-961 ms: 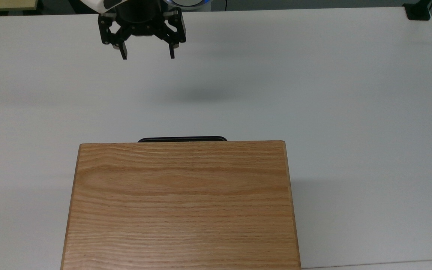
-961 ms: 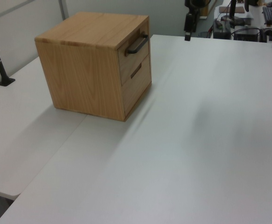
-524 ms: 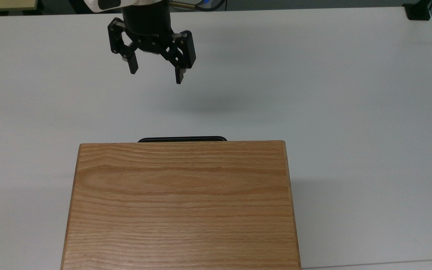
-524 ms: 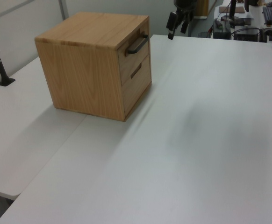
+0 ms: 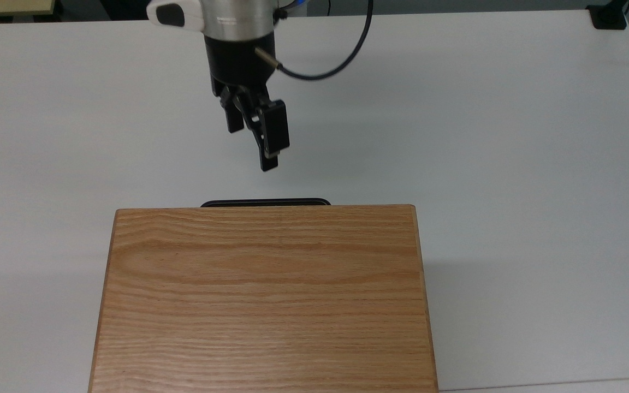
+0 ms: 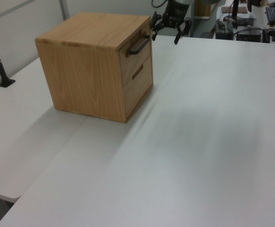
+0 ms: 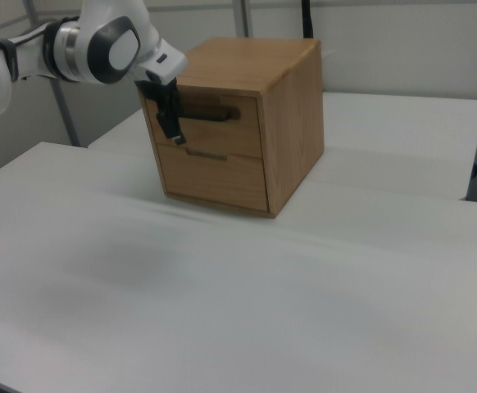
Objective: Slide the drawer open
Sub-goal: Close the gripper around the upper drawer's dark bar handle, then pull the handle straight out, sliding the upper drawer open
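Jaws spread wide and holding nothing, our gripper hangs above the white surface, just in front of the black bar handle without touching it. We see the drawer shut flush in the upper front of the oak cabinet, which stands toward the surface's near edge in the top view.

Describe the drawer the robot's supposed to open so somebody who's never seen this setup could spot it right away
Find the oak-grain cabinet standing on the white table. Its front carries two drawer panels, one above the other; you want the upper drawer, just under the cabinet top. It carries a long black bar handle that stands out from the panel, while the lower drawer has only a short, slim dark pull.
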You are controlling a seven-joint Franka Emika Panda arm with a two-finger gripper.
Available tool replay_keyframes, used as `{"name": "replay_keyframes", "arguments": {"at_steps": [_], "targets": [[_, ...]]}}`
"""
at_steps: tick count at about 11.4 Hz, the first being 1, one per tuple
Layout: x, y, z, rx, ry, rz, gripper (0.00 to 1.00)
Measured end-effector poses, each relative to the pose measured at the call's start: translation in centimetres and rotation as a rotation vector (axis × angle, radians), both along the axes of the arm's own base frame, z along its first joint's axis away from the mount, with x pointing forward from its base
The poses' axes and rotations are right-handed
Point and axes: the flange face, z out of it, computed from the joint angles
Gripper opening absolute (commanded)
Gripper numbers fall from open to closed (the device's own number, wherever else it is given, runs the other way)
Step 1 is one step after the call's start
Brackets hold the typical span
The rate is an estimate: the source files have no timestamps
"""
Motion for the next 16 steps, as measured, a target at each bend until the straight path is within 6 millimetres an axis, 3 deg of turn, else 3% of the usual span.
{"name": "replay_keyframes", "arguments": {"at_steps": [2, 4, 7, 9, 13, 16], "targets": [[1.4, 1.8, -1.5, 0.069, -0.059, -0.141, 0.91], [2.4, 2.6, -1.6, 0.121, -0.149, -0.217, 0.83], [2.7, 2.1, -1.7, 0.125, -0.160, -0.237, 0.47], [3.2, 2.1, -2.4, 0.127, -0.185, -0.236, 0.29], [3.7, 2.1, -2.3, 0.134, -0.231, -0.234, 0.17], [3.7, 2.1, -2.4, 0.137, -0.230, -0.240, 0.16]]}}
